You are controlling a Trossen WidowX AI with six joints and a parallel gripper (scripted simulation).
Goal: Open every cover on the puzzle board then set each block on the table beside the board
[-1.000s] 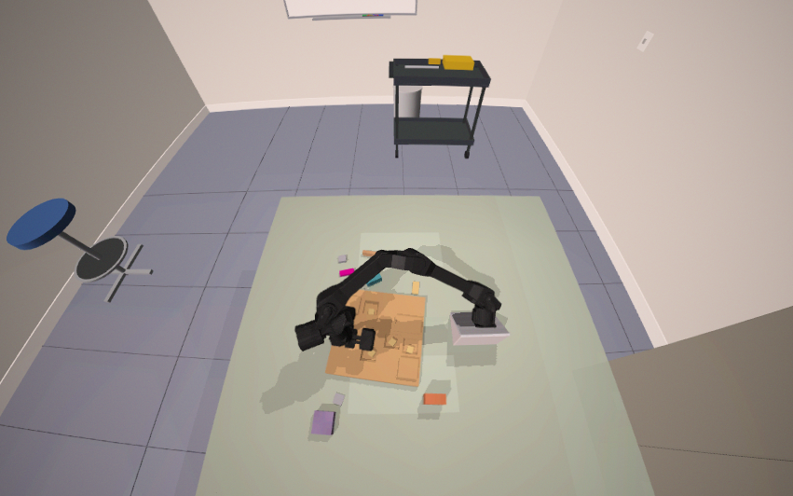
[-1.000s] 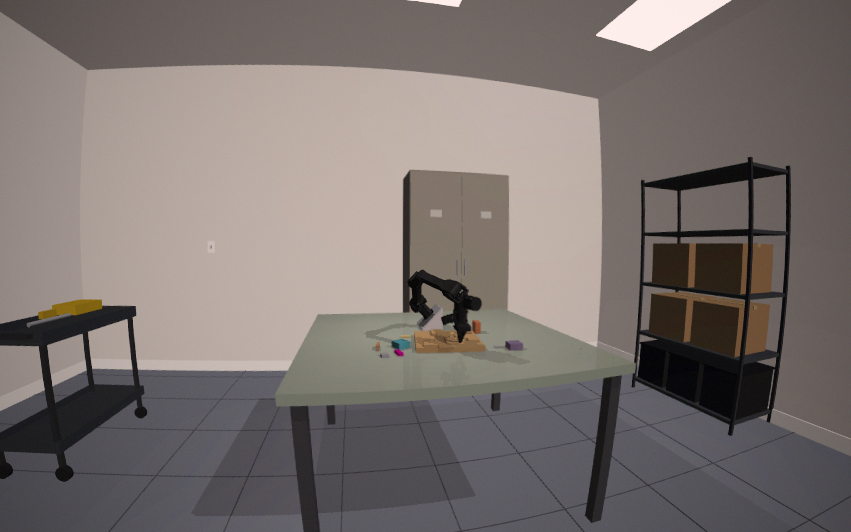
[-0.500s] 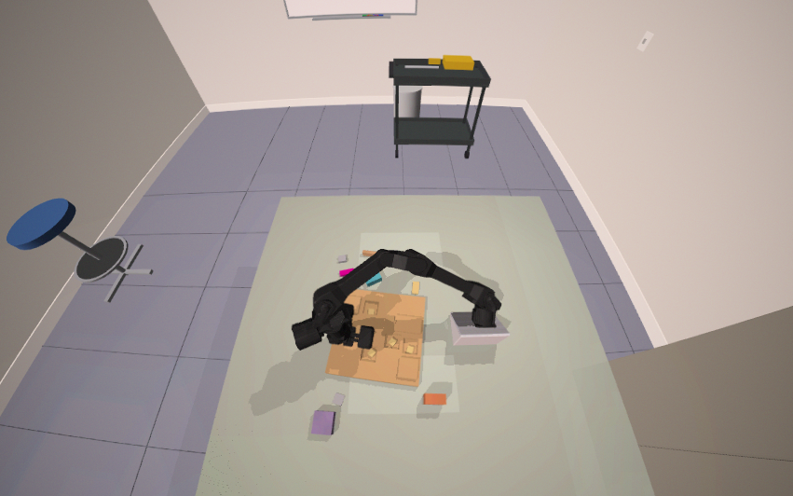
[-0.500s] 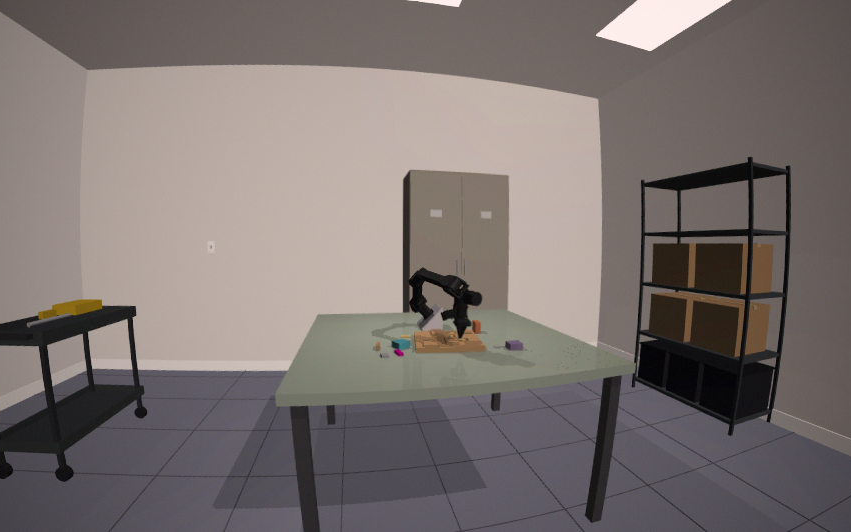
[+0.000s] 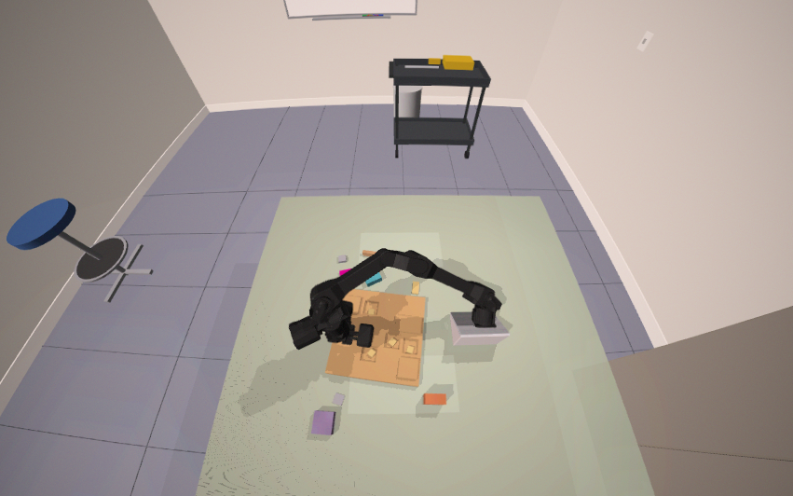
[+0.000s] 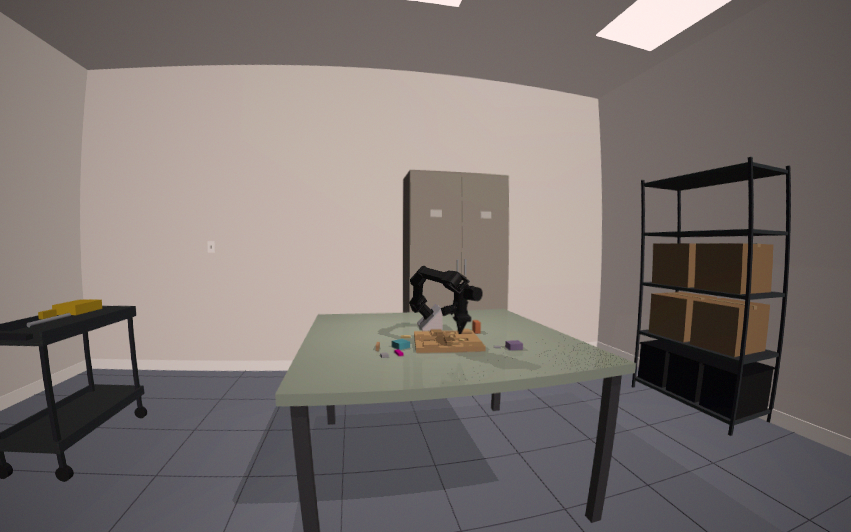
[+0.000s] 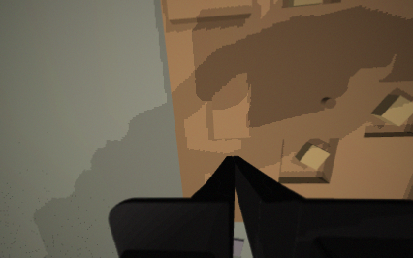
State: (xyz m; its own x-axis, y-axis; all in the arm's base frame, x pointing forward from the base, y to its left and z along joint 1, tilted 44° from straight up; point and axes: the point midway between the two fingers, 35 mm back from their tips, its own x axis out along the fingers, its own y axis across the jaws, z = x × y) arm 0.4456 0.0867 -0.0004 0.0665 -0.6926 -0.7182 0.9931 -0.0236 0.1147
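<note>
Hovering over the orange-brown puzzle board (image 5: 381, 366) (image 6: 450, 347) (image 7: 356, 170), pincer (image 5: 339, 339) (image 6: 460, 331) (image 7: 232, 162) pressed shut on nothing. Board flat on the green tabletop (image 5: 510, 400) (image 6: 349, 380) (image 7: 65, 73), with pale blocks (image 5: 370, 352) (image 7: 314, 156) sitting in open wells.

Seen from the top, the board (image 5: 381, 371) (image 6: 448, 348) (image 7: 370, 162) lies on the tabletop (image 5: 523, 400) (image 6: 349, 376) (image 7: 50, 73) between its left edge and the base (image 5: 479, 337) (image 6: 428, 323). Blocks (image 5: 410, 349) (image 7: 396, 111) sit in wells. Nearer the upper-left corner lies a slab (image 5: 374, 280) (image 6: 400, 344); below the board, a box (image 5: 322, 422) (image 6: 514, 345), left of a brick (image 5: 434, 399) (image 6: 476, 326).
</note>
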